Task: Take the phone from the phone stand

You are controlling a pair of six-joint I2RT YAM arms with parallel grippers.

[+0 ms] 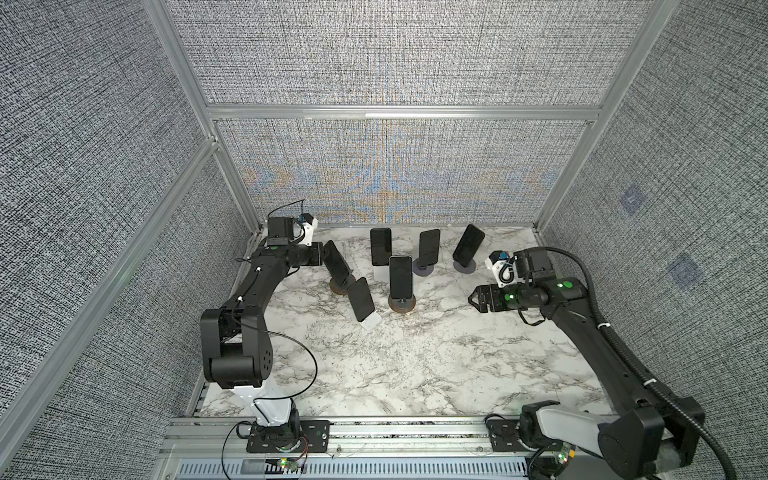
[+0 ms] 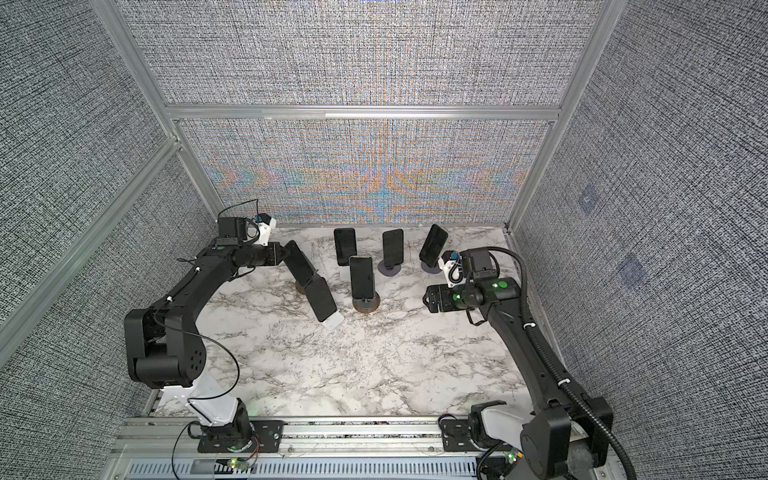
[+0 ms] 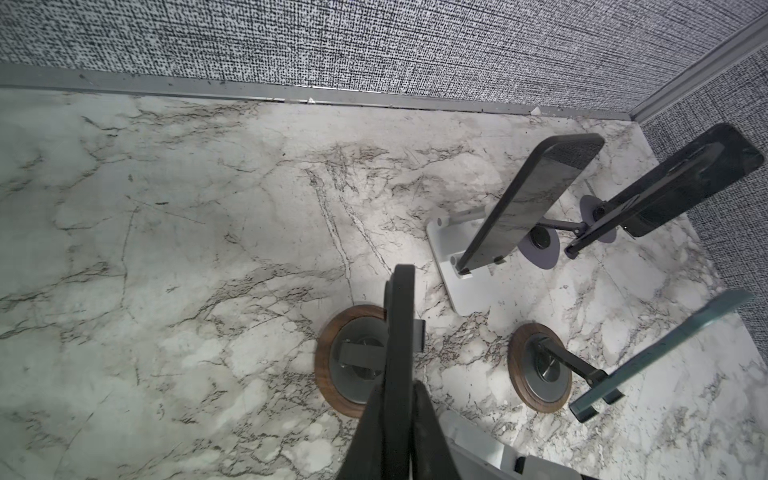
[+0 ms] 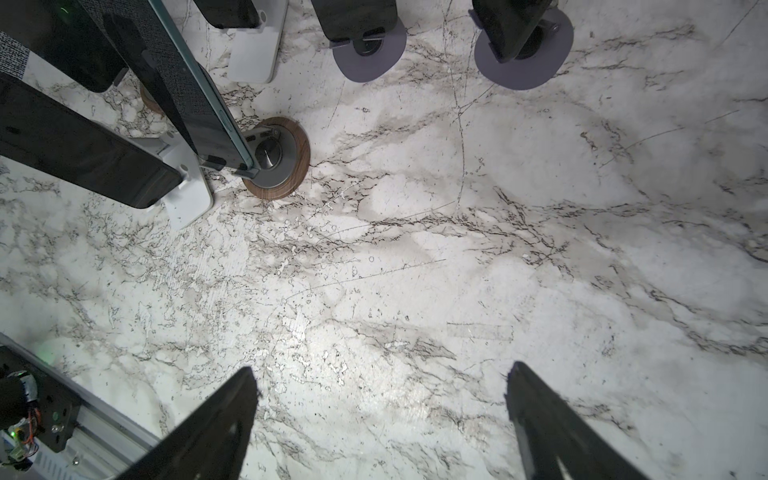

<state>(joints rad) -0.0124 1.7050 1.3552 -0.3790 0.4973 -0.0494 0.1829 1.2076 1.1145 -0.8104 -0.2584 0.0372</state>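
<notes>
Left gripper (image 1: 323, 254) pinched tight on phone (image 1: 336, 266) upper end to lift it off stand (image 1: 338, 287), table (image 1: 415, 353) far-left corner; right gripper (image 1: 472, 298) gapes empty.

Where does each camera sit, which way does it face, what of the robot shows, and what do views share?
Top view: high over the front rail, looking down toward the back wall; both arms show, left pincer shut on the leftmost phone.
Top view: same head, near-identical scene; right pincer open above the table.
Left wrist: on the left arm, looking along the pincer at that phone's stand.
Right wrist: looking down at the table; open fingers show.
Shared: both wrist views see the teal-edged phone.
</notes>
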